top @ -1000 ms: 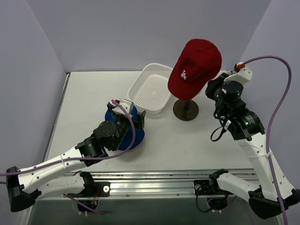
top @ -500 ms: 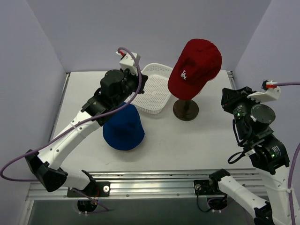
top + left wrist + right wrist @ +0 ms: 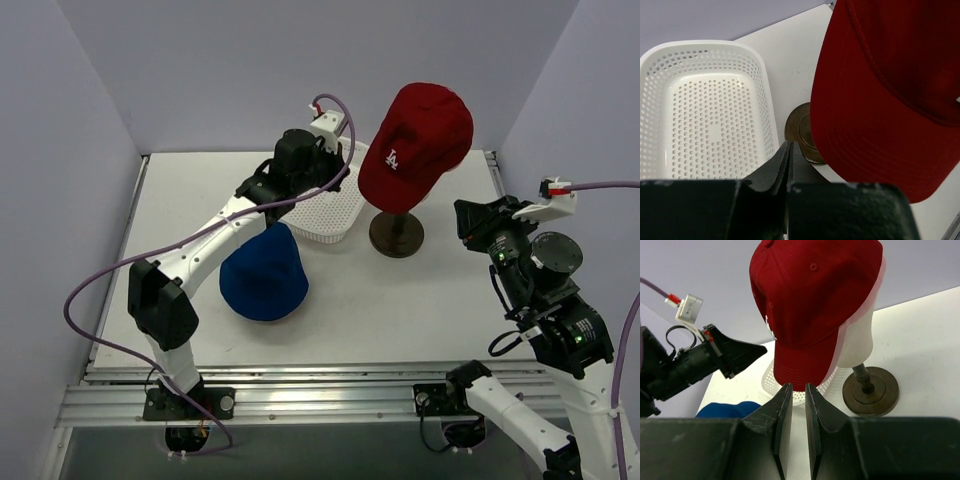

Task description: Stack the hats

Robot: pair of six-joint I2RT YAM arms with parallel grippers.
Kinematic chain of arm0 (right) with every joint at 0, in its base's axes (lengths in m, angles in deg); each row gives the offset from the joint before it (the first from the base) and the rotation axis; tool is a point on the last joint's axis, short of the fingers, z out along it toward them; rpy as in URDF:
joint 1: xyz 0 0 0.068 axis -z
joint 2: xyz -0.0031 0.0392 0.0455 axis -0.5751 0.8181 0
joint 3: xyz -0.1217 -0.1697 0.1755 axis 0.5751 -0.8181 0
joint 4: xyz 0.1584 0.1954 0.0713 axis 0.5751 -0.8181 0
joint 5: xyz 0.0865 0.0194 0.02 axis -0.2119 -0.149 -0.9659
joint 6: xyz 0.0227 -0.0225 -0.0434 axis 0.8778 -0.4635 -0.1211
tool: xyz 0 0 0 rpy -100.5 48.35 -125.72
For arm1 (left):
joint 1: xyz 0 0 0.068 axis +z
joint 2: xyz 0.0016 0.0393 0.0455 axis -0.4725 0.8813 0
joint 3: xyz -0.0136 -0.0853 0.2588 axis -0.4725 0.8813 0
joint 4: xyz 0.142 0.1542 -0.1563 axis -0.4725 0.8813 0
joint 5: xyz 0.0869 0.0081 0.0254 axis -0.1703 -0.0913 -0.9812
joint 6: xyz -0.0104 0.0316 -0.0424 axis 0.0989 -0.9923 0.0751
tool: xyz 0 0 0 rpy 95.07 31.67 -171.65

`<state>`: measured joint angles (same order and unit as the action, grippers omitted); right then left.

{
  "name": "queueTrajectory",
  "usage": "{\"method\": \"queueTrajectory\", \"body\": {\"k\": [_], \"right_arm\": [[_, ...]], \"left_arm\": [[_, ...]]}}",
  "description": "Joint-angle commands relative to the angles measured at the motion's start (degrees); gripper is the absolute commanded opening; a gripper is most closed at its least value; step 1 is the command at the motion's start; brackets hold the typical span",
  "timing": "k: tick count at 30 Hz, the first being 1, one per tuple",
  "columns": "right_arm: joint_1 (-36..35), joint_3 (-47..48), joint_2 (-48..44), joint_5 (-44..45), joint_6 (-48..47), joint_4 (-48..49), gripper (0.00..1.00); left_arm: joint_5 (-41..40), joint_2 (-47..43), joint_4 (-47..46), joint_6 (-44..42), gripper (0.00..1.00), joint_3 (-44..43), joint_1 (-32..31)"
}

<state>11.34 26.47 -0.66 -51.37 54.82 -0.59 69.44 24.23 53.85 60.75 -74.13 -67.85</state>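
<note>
The dark red cap (image 3: 415, 140) with a white "LA" sits on the mannequin head (image 3: 858, 337). A pale pink cap edge (image 3: 842, 347) shows beneath it. The royal-blue bucket hat (image 3: 263, 272) lies alone on the table at left. My left gripper (image 3: 338, 172) hangs over the basket just left of the red cap's brim (image 3: 875, 130); its jaws are pressed together, empty. The right wrist view also shows the left gripper (image 3: 762, 347). My right gripper (image 3: 463, 222) hovers right of the mannequin. In its own view the right gripper (image 3: 799, 387) is a narrow gap apart, holding nothing.
A white perforated basket (image 3: 322, 228) stands behind the blue hat, left of the mannequin's brown round stand (image 3: 397, 235). Purple walls close in the back and both sides. The stand base (image 3: 799, 131) lies just beyond my left fingertips.
My left arm moved away from the blue hat, swung back over the basket toward the red cap, and shut. My right arm pulled away from the mannequin toward the front of the table.
</note>
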Motion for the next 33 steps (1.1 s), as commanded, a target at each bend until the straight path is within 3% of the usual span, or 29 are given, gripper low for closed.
{"method": "queueTrajectory", "body": {"k": [1, 7, 17, 22, 27, 33], "right_arm": [[-0.22, 1.53, -0.85, -1.01, -2.2, 1.3, 0.14], [-0.14, 0.74, -1.73, 2.85, -2.2, 0.25, 0.15], [0.04, -6.03, 8.54, 11.73, 0.53, 4.46, 0.12], [2.4, -8.84, 11.36, 7.62, 1.23, 10.07, 0.09], [11.0, -10.95, 13.13, -3.02, 2.46, 13.51, 0.08], [12.08, -10.35, 9.0, -1.01, 1.5, 10.97, 0.09]], "left_arm": [[4.78, 2.82, -4.16, -0.58, 0.02, -6.03, 2.04], [10.59, 8.45, -5.92, 0.04, 0.02, -10.16, 3.01], [14.98, 13.21, -8.12, 3.46, 0.03, -15.44, 4.33], [13.41, 11.37, -8.64, 2.85, 0.03, -12.47, 3.8], [11.13, 9.0, -11.1, 1.44, 0.03, -7.98, 2.14], [8.84, 7.5, -11.9, 0.48, 0.03, -4.46, -0.15]]}}
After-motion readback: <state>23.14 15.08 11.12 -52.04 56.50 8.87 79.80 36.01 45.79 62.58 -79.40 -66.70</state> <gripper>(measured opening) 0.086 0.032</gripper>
